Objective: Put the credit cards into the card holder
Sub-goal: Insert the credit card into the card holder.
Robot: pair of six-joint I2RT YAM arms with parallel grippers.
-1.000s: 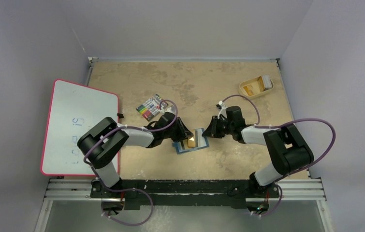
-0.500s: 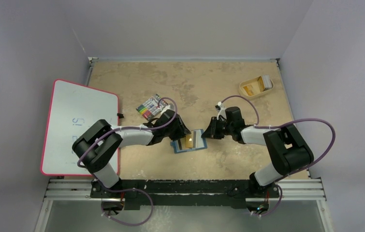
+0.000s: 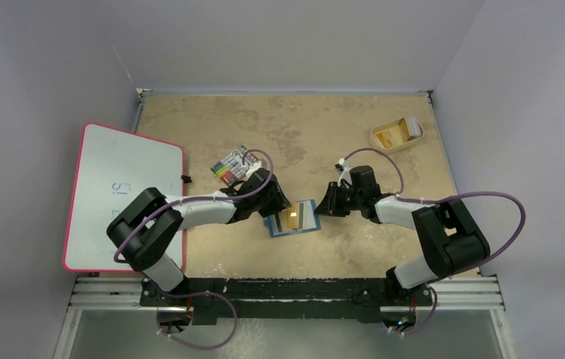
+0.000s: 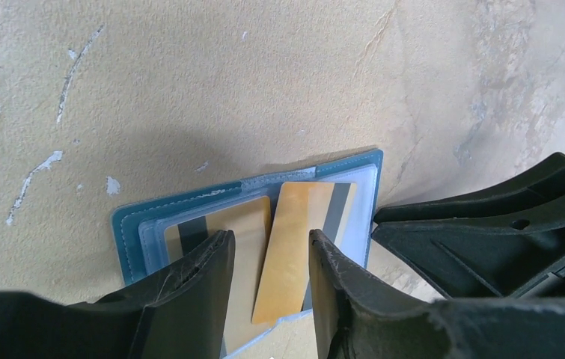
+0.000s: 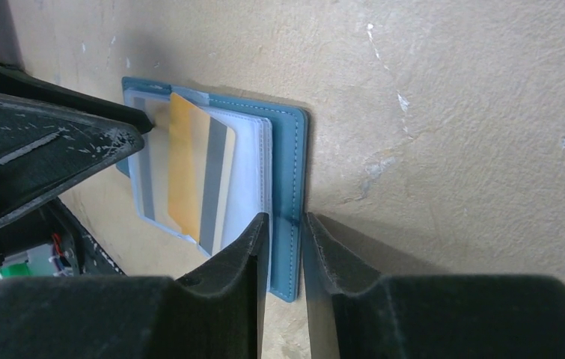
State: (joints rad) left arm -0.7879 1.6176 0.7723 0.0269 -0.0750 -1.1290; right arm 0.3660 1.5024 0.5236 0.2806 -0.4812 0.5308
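The card holder (image 3: 292,218), a teal wallet, lies open on the table between both grippers. Two orange credit cards with grey stripes rest on its light blue lining: one lies in a pocket (image 4: 248,224), the other (image 4: 298,247) lies tilted across the middle. My left gripper (image 4: 270,235) is open, its right finger over the tilted card and its left one over the other card. My right gripper (image 5: 285,217) has its jaws close together on the card holder's right teal edge (image 5: 290,149). In the top view the left gripper (image 3: 275,206) sits at the wallet's left side and the right gripper (image 3: 322,206) at its right.
A shallow tan tray (image 3: 375,134) holding more cards stands at the back right. A flat pack with multicoloured stripes (image 3: 234,164) lies behind the left arm. A red-rimmed whiteboard (image 3: 122,194) covers the table's left side.
My left gripper's jaws have spread apart and let go of the orange card, which now lies on the wallet. The left arm drew back slightly left. The right gripper barely moved.
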